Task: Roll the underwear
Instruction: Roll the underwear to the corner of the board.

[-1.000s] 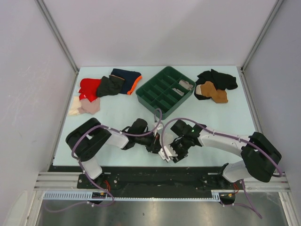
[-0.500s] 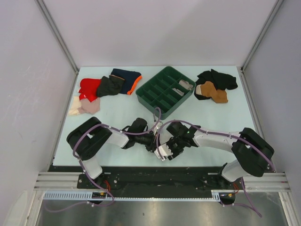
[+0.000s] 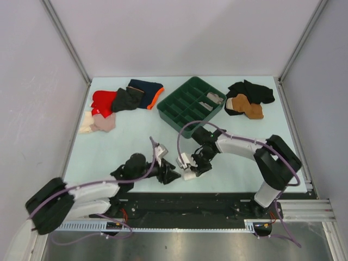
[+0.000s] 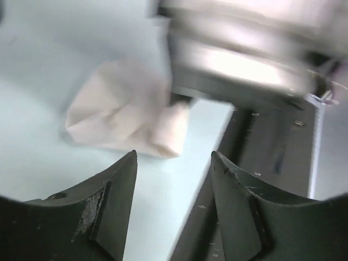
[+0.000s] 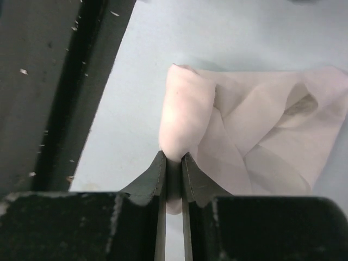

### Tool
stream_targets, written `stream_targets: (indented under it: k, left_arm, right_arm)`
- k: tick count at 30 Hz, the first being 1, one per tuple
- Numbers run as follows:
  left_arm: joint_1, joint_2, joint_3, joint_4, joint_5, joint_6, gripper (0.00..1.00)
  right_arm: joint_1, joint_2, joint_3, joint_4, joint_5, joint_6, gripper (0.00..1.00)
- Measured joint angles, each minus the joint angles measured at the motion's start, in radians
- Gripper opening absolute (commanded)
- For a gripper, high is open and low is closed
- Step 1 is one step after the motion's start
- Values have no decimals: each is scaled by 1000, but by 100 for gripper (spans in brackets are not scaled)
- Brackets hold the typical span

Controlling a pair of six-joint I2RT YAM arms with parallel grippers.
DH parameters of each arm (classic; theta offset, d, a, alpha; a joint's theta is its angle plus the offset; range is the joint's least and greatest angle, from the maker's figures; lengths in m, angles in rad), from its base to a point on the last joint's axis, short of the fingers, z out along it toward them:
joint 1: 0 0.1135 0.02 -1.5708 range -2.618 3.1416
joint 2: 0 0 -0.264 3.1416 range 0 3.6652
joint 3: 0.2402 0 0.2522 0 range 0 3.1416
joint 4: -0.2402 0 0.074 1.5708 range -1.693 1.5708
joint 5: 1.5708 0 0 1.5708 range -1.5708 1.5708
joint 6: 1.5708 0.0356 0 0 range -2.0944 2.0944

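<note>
One underwear point(image 3: 186, 165): small white piece, partly rolled, on the table point(image 3: 136, 144) near the front edge, well in front of the green tray point(image 3: 190, 106). Right wrist view shows a rolled fold point(image 5: 182, 117) on its left side, the rest of the cloth loose and creased to the right.

Right gripper point(image 3: 191, 165): fingers point(image 5: 157, 174) pinched together on the end of that rolled fold, cloth squeezed between them.

Left gripper point(image 3: 169, 175): just left of the underwear, fingers point(image 4: 111, 193) apart, nothing between them, cloth lying ahead of the tips and not touched.

Two arms total, both low over the table's front strip.

One tray, many compartments; one compartment at its right side holds a pale item point(image 3: 213, 98).

Left of the tray: a pile point(image 3: 117, 103) of red, dark grey, navy-with-orange and pale pink-beige cloths. Right of the tray: black cloths and one tan-brown garment point(image 3: 246, 106), bunched together.
</note>
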Motion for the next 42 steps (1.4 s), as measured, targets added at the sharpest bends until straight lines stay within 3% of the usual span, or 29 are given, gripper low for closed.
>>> stream_targets:
  k: [4, 8, 20, 26, 28, 29, 32, 38, 42]
  left_arm:
    - [-229, -260, -108, 42, -164, 121, 70]
    - [-368, -318, -137, 45, -258, 232, 70]
    - [-424, 96, 116, -71, -334, 480, 66]
    - [-455, 264, 219, -100, -326, 526, 50]
    - [-459, 315, 249, -117, -322, 533, 36]
    - [-459, 337, 264, -129, -320, 534, 20]
    - [-459, 394, 314, -168, -335, 541, 0]
    - [-444, 425, 367, -219, -352, 523, 0]
    - [-383, 425, 363, -214, -273, 476, 0]
  right_arm:
    - [-65, 143, 148, -198, -129, -2, 10]
    - [-77, 256, 230, -329, -192, 1, 10]
    - [-96, 356, 284, -445, -227, 55, 11]
    - [-109, 377, 293, -457, -242, 74, 11]
    - [-113, 380, 293, -459, -246, 75, 12]
    - [-115, 381, 293, -460, -247, 75, 13]
    - [-121, 389, 293, -469, -249, 75, 16]
    - [-163, 388, 293, -479, -261, 75, 25]
    - [-220, 327, 291, -459, -275, 90, 33]
